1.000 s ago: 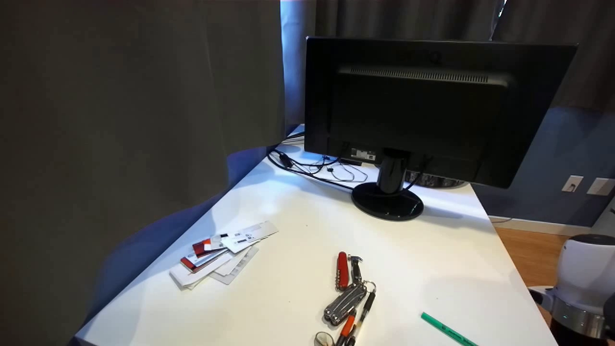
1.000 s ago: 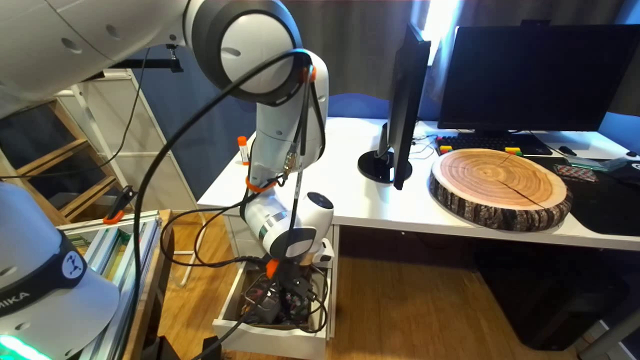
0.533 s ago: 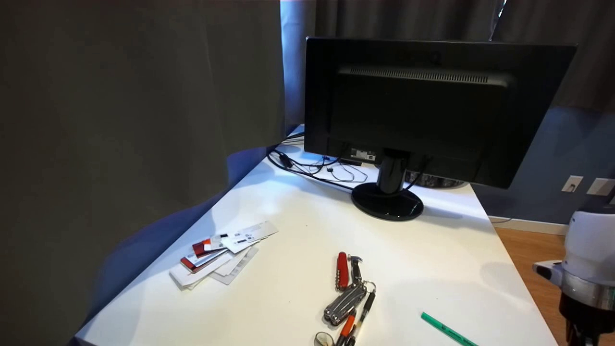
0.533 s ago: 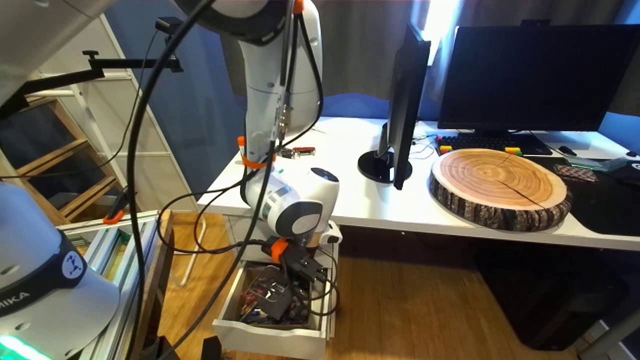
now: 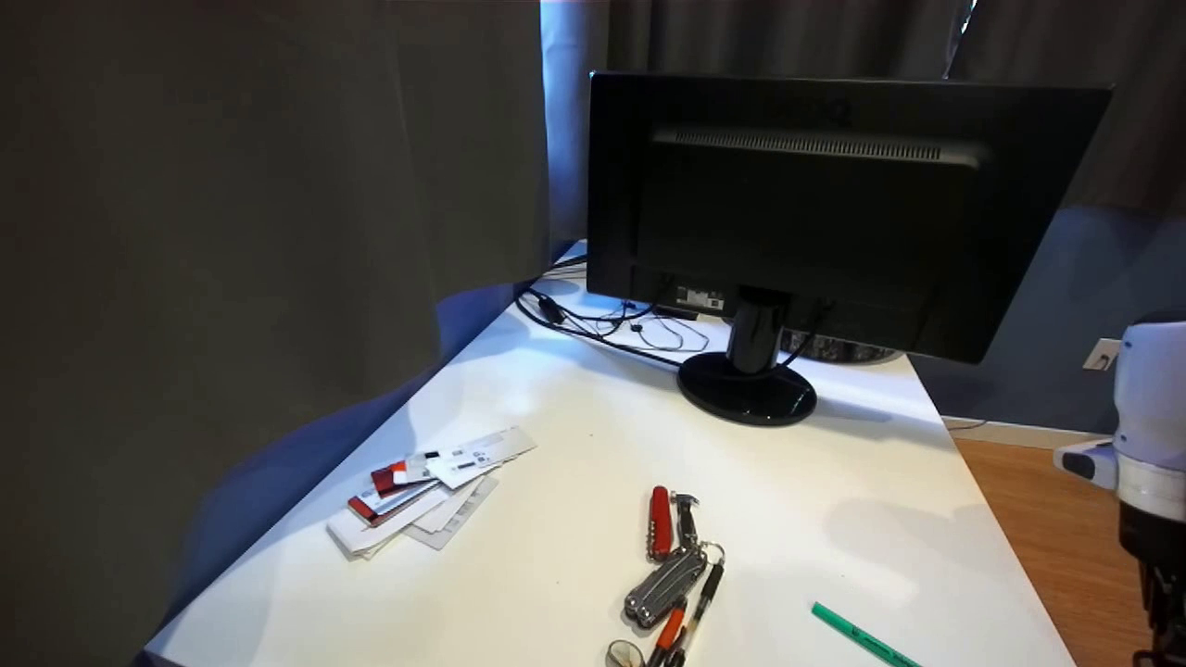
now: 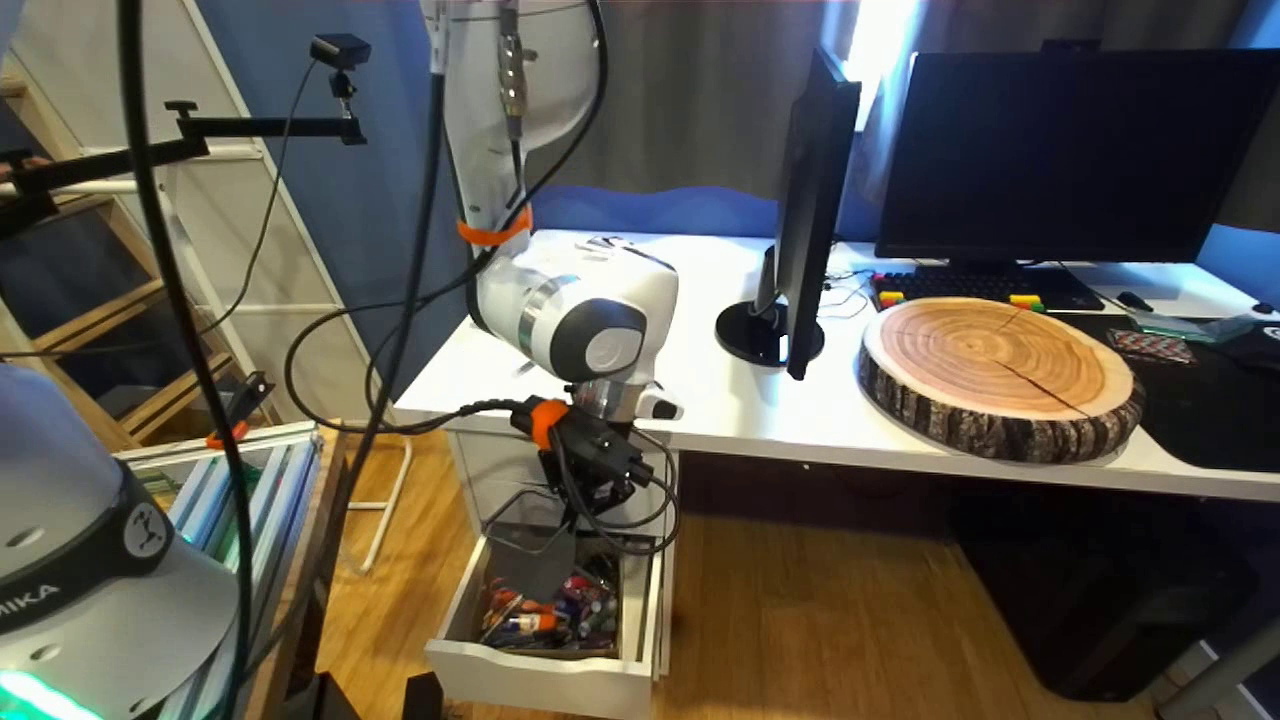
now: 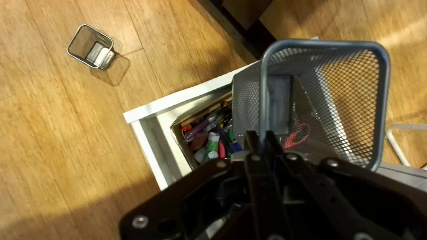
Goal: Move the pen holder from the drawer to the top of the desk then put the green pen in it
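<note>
My gripper (image 7: pixel 262 138) is shut on the rim of the pen holder (image 7: pixel 352 100), a dark grey wire-mesh cup that hangs tilted with its mouth towards the wrist camera. In an exterior view the gripper (image 6: pixel 585 490) and the pen holder (image 6: pixel 535 565) are above the open drawer (image 6: pixel 545 680), below the height of the desk top. The drawer (image 7: pixel 186 95) shows under the cup in the wrist view. The green pen (image 5: pixel 862 635) lies on the white desk (image 5: pixel 556 519) near its edge, cut off by the frame. The cup's lower end is partly hidden.
The desk's front edge (image 6: pixel 740 442) is beside the wrist. A black monitor (image 5: pixel 825 213), red and silver tools (image 5: pixel 665 584) and papers (image 5: pixel 435 491) are on the desk. A wood slab (image 6: pixel 1000 365) lies farther right. Another mesh cup (image 7: pixel 90 46) stands on the floor.
My gripper has risen with the pen holder, lifting it up from among the things in the drawer. The desk items have not moved.
</note>
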Motion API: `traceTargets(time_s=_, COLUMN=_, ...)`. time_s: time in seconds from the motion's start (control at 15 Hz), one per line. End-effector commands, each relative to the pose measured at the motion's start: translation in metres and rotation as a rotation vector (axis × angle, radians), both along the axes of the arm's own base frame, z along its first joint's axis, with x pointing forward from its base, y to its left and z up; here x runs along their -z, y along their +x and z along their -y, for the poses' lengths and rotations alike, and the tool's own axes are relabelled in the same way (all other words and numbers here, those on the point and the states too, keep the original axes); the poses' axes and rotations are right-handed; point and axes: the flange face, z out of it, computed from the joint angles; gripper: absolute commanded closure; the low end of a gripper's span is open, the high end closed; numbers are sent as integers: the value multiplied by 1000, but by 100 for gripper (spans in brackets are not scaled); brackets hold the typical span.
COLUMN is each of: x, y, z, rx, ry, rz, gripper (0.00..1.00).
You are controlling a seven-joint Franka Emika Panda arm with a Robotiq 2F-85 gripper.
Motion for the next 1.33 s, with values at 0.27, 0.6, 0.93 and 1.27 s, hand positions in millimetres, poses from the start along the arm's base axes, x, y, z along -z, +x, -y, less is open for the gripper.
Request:
traceTargets(time_s=0.27, x=-55, y=5, z=-6, rx=0, ry=-14, rz=40, gripper=94)
traceTargets(time_s=0.6, x=-66, y=3, z=-6, rx=0, ry=-9, rz=50, gripper=98)
traceTargets(time_s=0.93, x=-122, y=9, z=-8, rx=-23, ry=-28, rz=139, gripper=98)
traceTargets(time_s=1.27, x=-181, y=12, z=-13, rx=-33, ry=-22, rz=225, gripper=98)
